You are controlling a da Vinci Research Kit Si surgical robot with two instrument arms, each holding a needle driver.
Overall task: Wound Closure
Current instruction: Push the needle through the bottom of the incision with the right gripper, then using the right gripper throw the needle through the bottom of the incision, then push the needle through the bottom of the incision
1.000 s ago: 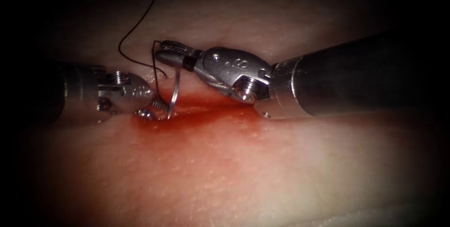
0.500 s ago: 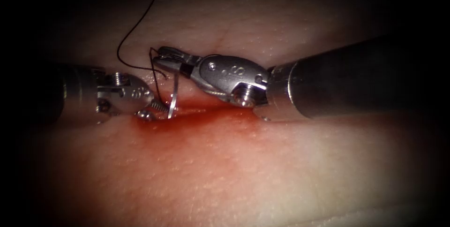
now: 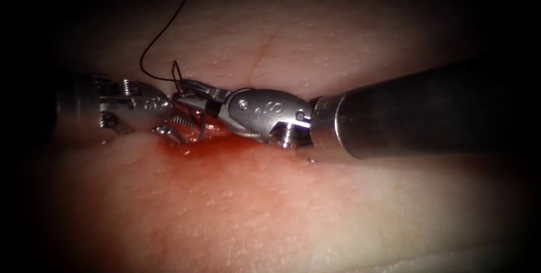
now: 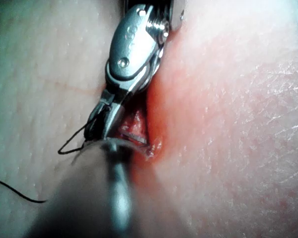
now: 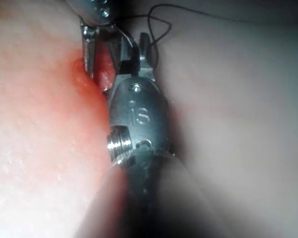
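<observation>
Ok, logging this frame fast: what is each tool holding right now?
Left tool: jaws open at the cut, holding nothing.
Right tool: jaws open around the needle near its thread end; the needle's lower part is in the tissue.

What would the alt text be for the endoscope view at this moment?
The right end effector has its jaws open around the curved needle near its thread end, the needle's lower part down in the cut of the tissue. The left end effector, jaws open, sits at the cut's left end amid red fluid. Dark thread loops up from the needle.
</observation>
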